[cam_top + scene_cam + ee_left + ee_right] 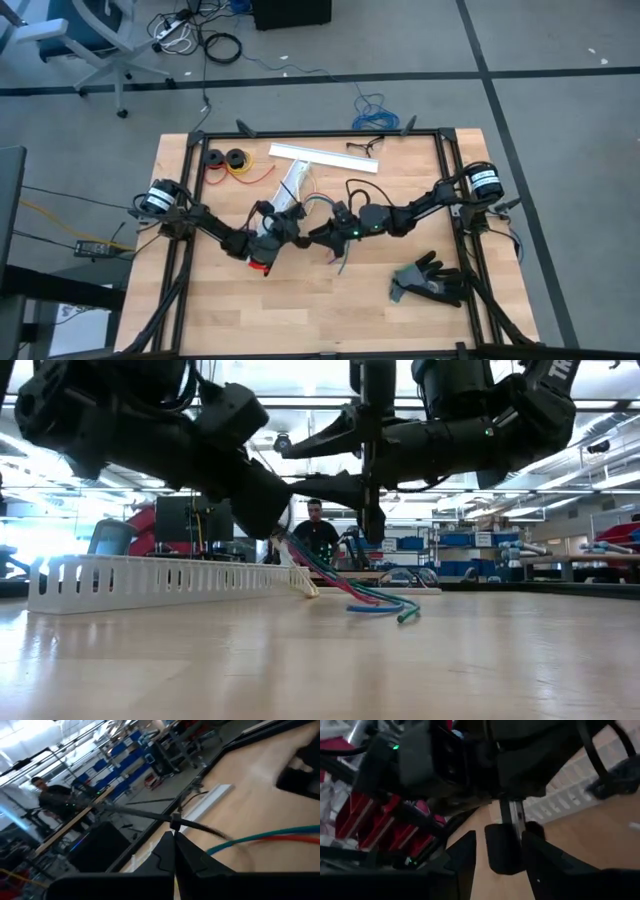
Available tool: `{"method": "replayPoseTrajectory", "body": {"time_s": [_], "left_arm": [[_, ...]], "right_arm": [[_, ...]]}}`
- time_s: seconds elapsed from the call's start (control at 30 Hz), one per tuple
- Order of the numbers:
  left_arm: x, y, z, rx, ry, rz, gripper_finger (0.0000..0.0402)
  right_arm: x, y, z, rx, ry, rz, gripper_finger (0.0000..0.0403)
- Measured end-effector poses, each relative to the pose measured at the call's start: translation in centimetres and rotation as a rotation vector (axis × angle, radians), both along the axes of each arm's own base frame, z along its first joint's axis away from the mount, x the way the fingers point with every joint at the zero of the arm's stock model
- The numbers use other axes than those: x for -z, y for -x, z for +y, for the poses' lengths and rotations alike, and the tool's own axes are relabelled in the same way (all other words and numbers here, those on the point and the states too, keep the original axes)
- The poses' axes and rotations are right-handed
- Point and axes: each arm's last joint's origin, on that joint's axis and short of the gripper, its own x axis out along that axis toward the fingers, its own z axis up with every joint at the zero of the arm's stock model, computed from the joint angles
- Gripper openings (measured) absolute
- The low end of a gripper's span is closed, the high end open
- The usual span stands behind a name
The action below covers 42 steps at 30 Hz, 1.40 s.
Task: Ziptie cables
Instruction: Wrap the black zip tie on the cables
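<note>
Both arms reach inward, meeting over table [300, 310] centre. Left gripper [285, 226] nearly level, fingers clenched on ziptie [150, 814]; cable bundle droops beside it, free ends resting on wood near white slotted duct [150, 582]. Strap runs straight across left wrist view, past pinched fingertips. Right gripper [335, 225] just beside left, raised; jaws part open. Black glove [430, 280] lies well apart.

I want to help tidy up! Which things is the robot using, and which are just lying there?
Using: cables, ziptie, left gripper and right gripper, both mid-table at the cables.
Just lying there: black glove, white duct, wire spools.
</note>
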Motion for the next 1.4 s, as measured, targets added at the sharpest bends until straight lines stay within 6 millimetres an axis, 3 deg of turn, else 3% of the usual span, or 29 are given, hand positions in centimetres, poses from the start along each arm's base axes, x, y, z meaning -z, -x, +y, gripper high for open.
{"method": "replayPoseTrajectory", "body": {"time_s": [0.2, 0.37, 0.5, 0.7, 0.83, 1.2, 1.4], "left_arm": [[1.0, 1.9, 0.0, 0.046, 0.042, -0.065, 0.0003], [1.8, 4.3, 0.7, 0.193, 0.143, -0.203, 0.0003], [1.8, 5.6, 1.1, 0.307, 0.184, -0.275, 0.0003], [1.9, 6.2, 1.6, 0.421, 0.284, -0.367, 0.0003], [2.3, 6.0, 2.2, 0.422, 0.332, -0.366, 0.0003], [2.8, 5.7, 3.5, 0.389, 0.403, -0.392, 0.0003], [2.8, 5.5, 3.9, 0.423, 0.455, -0.419, 0.0003]], "right_arm": [[-2.0, 1.1, 0.2, -0.075, 0.137, -0.063, 0.0146], [-3.1, 3.0, 0.9, -0.063, 0.355, 0.104, 0.0146], [-2.9, 5.1, 2.1, 0.003, 0.579, 0.321, 0.0146], [-1.7, 6.0, 4.7, 0.044, 0.946, 0.395, 0.0146], [-0.5, 4.2, 5.8, 0.01, 1.136, 0.373, 0.0146], [0.7, -4.0, 6.5, 0.056, 1.629, 0.438, 0.0146], [1.3, -6.1, 6.4, 0.075, 1.787, 0.507, 0.0128]]}}
